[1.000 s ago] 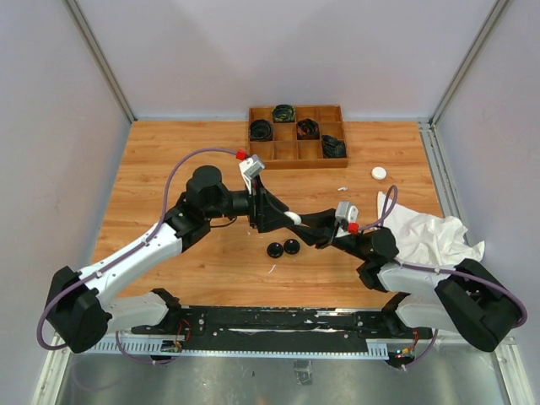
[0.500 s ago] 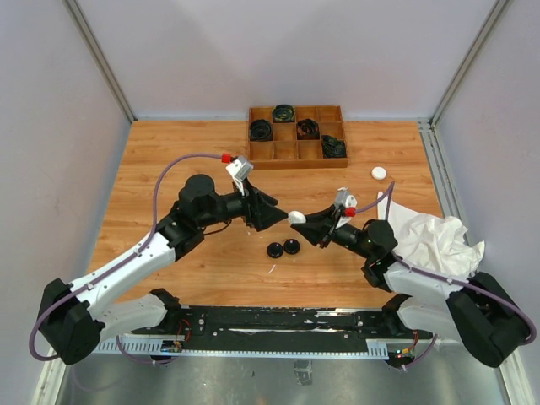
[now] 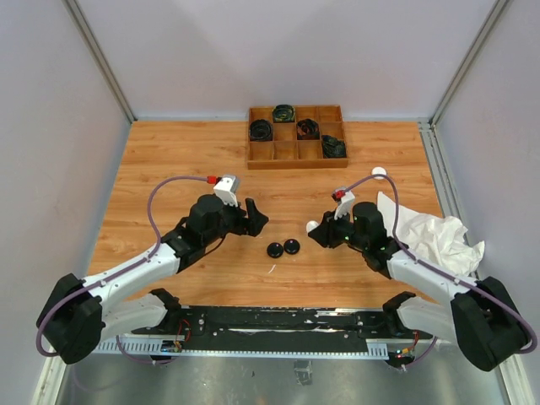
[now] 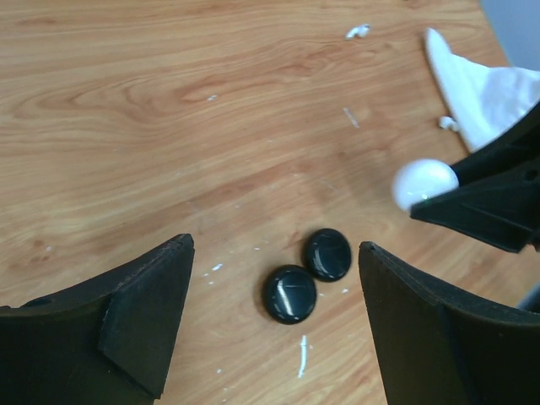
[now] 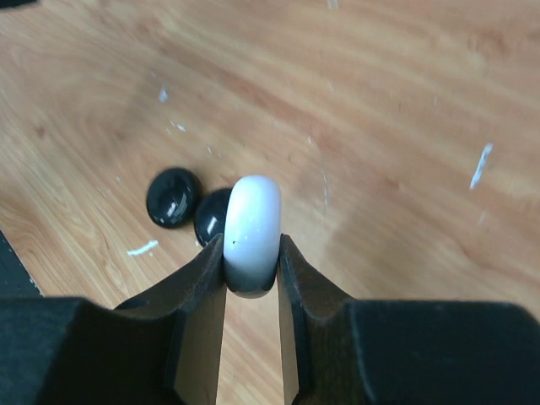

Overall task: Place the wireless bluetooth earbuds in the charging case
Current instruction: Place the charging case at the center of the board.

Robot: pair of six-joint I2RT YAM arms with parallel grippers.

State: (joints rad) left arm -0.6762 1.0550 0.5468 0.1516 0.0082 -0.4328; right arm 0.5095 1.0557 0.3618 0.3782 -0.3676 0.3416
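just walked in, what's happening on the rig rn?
The right pincer is clamped on a round white puck-like case, holding it on edge above the wooden table. The left pincer is open and empty, hovering over two round black pucks that lie side by side on the table. No earbud is in either pincer, so nothing is being inserted yet.

A white round charging case [image 5: 251, 228] stands on edge, pinched in the right claw [image 5: 251, 250], near two black puck cases [image 4: 289, 294] lying flat, side by side, on the tabletop [image 4: 126, 101]; a tiny white earbud [image 4: 358, 32] lies well beyond them.
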